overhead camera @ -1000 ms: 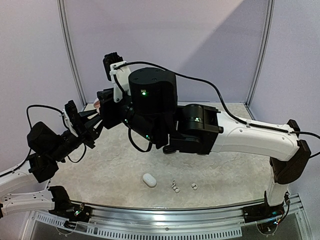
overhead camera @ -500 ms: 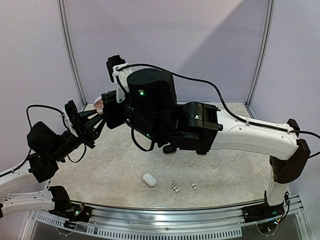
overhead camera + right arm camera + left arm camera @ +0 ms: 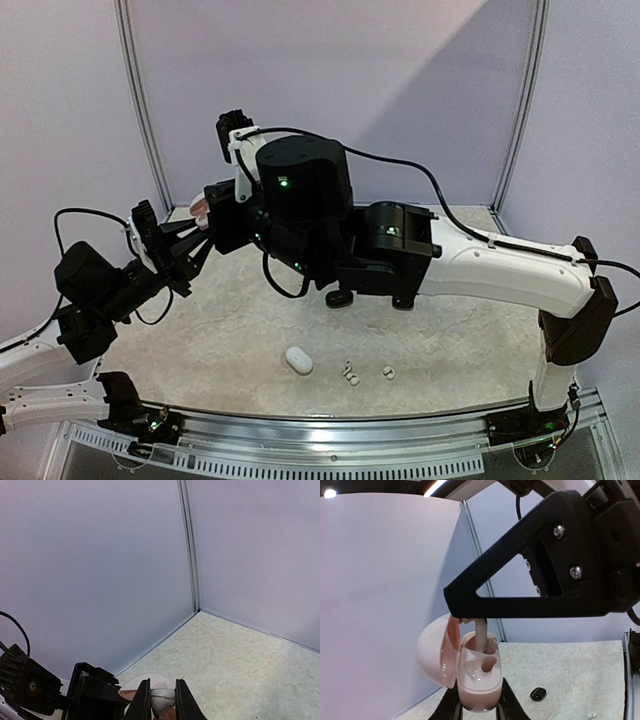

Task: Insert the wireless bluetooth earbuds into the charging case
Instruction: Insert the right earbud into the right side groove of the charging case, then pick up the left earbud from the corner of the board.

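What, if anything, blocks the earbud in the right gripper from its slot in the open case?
Nothing visible. The lid is swung aside, and the earbud pinched by the right gripper has its stem at the charging case's far slot.

The open charging case (image 3: 477, 677) sits at your table's (image 3: 470, 340) 10 o'clock, up in the left gripper (image 3: 479, 706). The right gripper's (image 3: 162, 702) earbud (image 3: 481, 639) is held at its well. At 6 o'clock lies a closed case (image 3: 298, 360), loose earbuds (image 3: 351, 374) at its 3 o'clock.
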Tool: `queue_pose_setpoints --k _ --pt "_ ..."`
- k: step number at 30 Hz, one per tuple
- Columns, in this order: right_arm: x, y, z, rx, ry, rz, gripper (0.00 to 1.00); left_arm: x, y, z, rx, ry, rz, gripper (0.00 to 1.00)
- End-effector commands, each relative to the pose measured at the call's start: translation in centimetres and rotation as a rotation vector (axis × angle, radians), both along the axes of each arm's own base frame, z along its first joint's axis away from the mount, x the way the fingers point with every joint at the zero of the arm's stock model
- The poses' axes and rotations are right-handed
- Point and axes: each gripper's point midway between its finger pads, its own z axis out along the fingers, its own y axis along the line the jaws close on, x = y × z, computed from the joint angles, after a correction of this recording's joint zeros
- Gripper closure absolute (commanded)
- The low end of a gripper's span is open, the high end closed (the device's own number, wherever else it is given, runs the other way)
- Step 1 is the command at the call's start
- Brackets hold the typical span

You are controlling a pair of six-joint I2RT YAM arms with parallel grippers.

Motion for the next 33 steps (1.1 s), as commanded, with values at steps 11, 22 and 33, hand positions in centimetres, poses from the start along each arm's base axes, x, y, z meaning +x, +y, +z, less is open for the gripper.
queue_pose_setpoints --k 11,22,33 --pt "0.9 0.7 -5.5 -0.141 0.062 -0.019 1.0 0.5 1.5 2.5 -0.071 -0.029 0.067 1.0" --pt "1.3 0.9 -6.7 -0.192 0.082 -0.054 0.65 0.4 1.5 2.3 -0.067 -0.029 0.064 1.0" --pt "1.4 -2.4 -0.9 -0.087 0.056 -0.097 0.4 1.1 1.5 0.3 -0.058 0.117 0.062 1.0"
